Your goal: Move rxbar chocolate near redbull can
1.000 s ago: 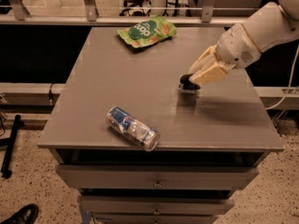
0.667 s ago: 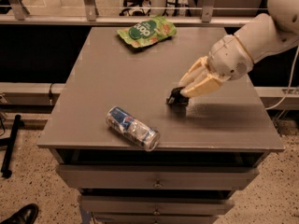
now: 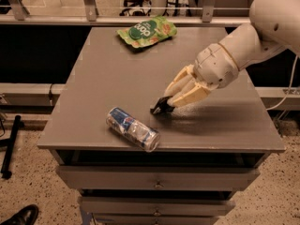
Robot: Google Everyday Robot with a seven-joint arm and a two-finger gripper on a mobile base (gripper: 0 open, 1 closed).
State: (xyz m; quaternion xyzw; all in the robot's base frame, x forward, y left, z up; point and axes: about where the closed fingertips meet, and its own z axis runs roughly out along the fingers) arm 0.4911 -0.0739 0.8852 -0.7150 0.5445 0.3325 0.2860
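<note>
The redbull can (image 3: 132, 129) lies on its side near the front edge of the grey table (image 3: 117, 74), silver and blue. My gripper (image 3: 165, 104) is low over the table, just right of and behind the can. Its cream fingers (image 3: 187, 92) are shut on the rxbar chocolate (image 3: 160, 107), a small dark bar whose end shows at the fingertips, close to the table top. Most of the bar is hidden by the fingers.
A green snack bag (image 3: 146, 30) lies at the back of the table. The table is a drawer cabinet with drawers (image 3: 157, 181) below the front edge. A railing runs behind; a black shoe (image 3: 21, 215) is on the floor at lower left.
My gripper has carried the bar from the right middle of the table forward and left, ending close to the can. The can and the snack bag have not moved.
</note>
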